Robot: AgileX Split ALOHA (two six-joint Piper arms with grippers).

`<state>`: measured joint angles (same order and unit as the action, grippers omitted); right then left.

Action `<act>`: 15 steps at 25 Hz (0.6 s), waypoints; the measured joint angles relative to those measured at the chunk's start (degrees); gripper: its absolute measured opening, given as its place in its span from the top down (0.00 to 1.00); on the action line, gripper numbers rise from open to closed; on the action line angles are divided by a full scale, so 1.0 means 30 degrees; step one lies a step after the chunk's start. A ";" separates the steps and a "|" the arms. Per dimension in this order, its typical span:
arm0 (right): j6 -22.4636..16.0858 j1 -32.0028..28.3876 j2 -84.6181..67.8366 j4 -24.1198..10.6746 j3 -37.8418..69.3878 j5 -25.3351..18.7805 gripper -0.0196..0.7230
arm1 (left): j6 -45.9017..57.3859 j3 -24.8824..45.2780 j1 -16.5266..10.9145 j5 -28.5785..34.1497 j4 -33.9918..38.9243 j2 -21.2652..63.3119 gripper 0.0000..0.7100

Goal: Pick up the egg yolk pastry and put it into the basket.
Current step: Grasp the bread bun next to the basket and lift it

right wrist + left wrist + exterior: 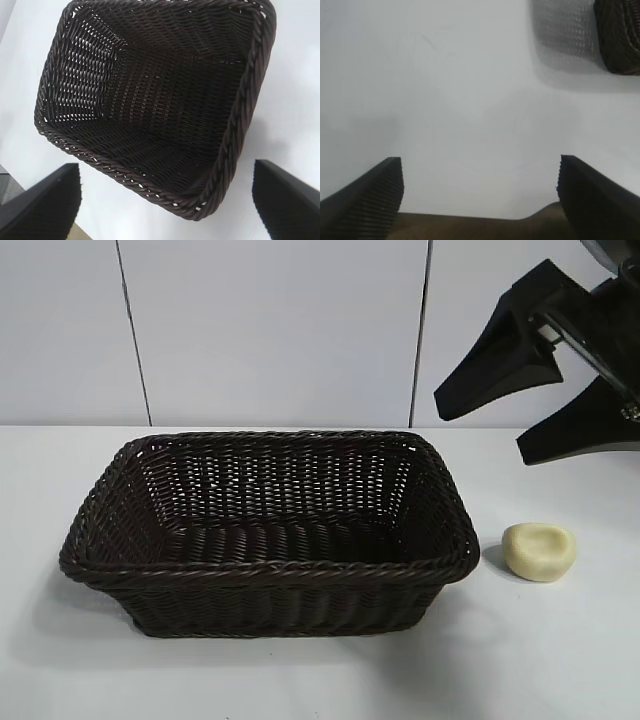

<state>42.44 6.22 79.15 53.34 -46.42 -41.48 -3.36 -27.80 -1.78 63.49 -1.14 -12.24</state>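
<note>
Here the egg yolk pastry (541, 551) lies on the white surface (300, 680), just beside the right short end of the basket (265, 570) and not touching it. The basket is empty inside, so the pastry is not yet picked up.

The right gripper (545, 405) hangs in the air above and behind the pastry, well apart from it, and its jaws are spread wide with nothing between them. In the right wrist view the right gripper looks down on the basket and not on the pastry. The left gripper (480, 195) hovers over a bare part of the surface, with only a corner of the basket in its view; its jaws are also spread wide and empty. It seems to be idle.

The pastry looks small and light, with a smooth matte skin and a shallow dent on top. I judge it is soft and a little crumbly, so a strong squeeze could crush or mark it. The best place to take hold is probably low on its two rounded sides, across the narrow width, with a gentle closing. The dome shape may let it slip upward if the jaws close too high.
</note>
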 joint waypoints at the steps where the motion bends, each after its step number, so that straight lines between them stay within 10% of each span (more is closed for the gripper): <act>1: -0.0140 0.0000 0.0000 0.0000 -0.0022 -0.0039 0.08 | 0.0000 0.0000 0.0000 0.0046 0.0000 0.0502 0.15; 7: -0.2326 0.0000 0.0033 -0.1751 -0.1340 -0.0636 0.08 | 0.0000 0.0000 0.0000 0.0192 0.0000 0.3137 0.15; 15: -0.9158 0.0000 0.0056 -1.0488 -0.4682 -0.2235 0.08 | 0.0000 0.0000 0.0000 0.0252 0.0000 0.4204 0.15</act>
<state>14.97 6.22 79.32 21.88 -60.46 -48.19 -3.36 -27.80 -1.78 64.25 -1.14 0.37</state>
